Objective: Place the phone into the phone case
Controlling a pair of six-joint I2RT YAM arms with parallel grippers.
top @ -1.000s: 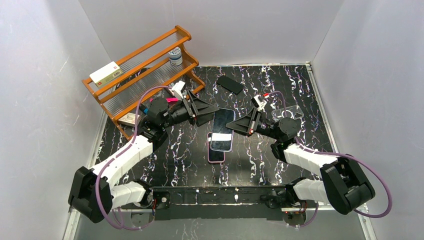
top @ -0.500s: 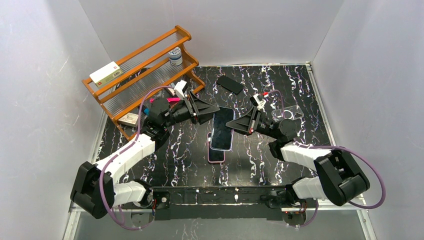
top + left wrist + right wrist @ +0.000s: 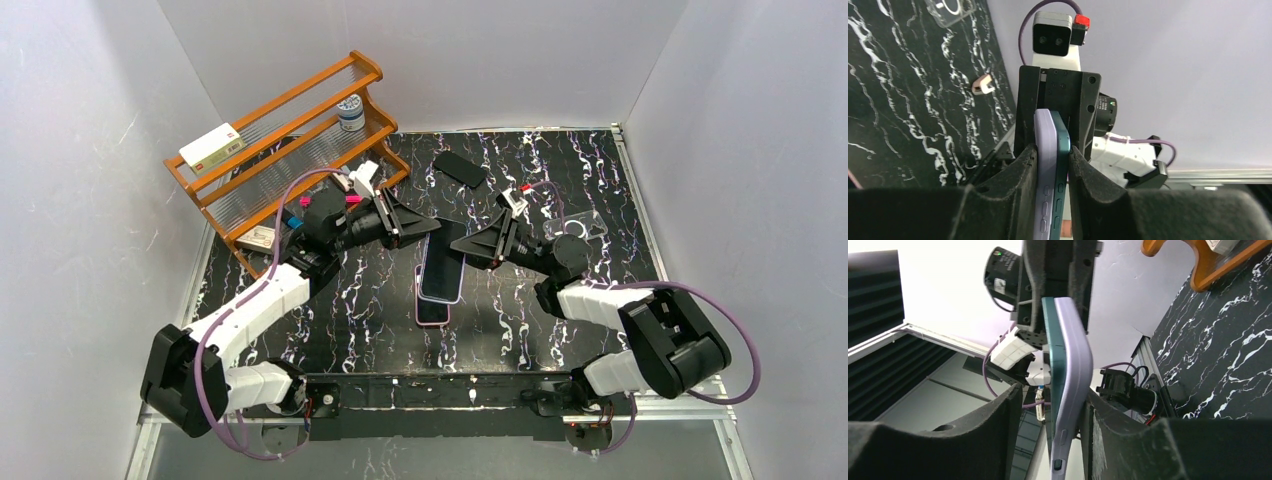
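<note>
Gripping phone [image 3: 1062, 165] against case [image 3: 1044, 165]: left tool [image 3: 1053, 150]; right tool [image 3: 1052, 395] parted, loose around it.

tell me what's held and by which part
The phone and case, pinched front and back near one end by the left gripper; right gripper open.

From the held phone [image 3: 441, 265], I find bare tabletop [image 3: 350, 310] at seven o'clock; the wooden rack [image 3: 280, 150] blocks ten, and another handset [image 3: 431, 312] lies at six.
</note>
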